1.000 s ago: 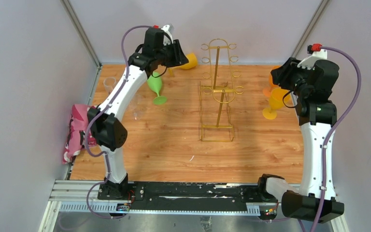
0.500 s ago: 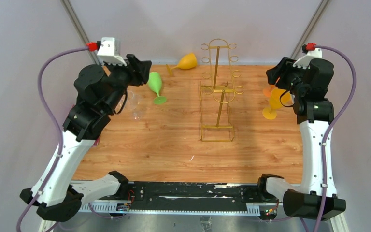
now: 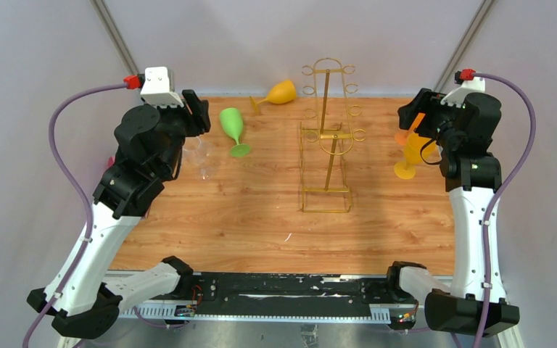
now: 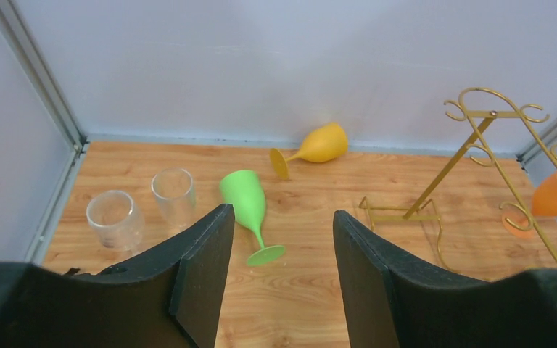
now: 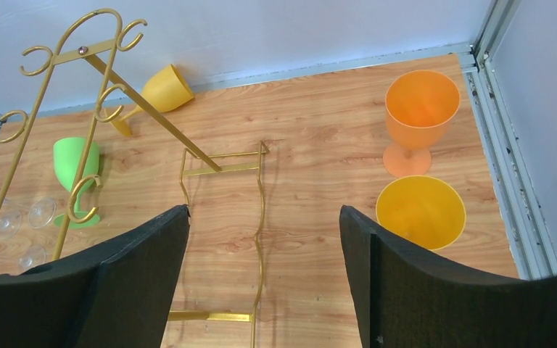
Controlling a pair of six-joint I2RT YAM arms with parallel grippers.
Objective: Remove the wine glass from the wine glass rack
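Left claw: gaping, nothing between its black fingers; raised over the left rear of the tabletop.
Clear glasses: two, see-through, standing close together near the left edge; probably the breakable ones here.
Green wine glass: matte and plastic-looking, lying on its side on the wood grain, just right of the clear pair.
Amber wine glass: lying on its side by the back wall, foot pointing left.
Wine glass rack: thin gold wire with a rectangular base, centre post and curled hooks. Every hook in view is bare, so no glass hangs on it; all the glasses sit on the wood.
Handling: the coloured goblets look light, stiff and smooth. The thin stem under the bowl seems the surest hold, since a squeeze on the round bowl might slip. The rack looks light enough to tip if nudged.
Orange wine glass: upright in the right rear corner.
Yellow wine glass: upright, just in front of the orange one.
Right claw: fingers wide apart and empty, above the right side.
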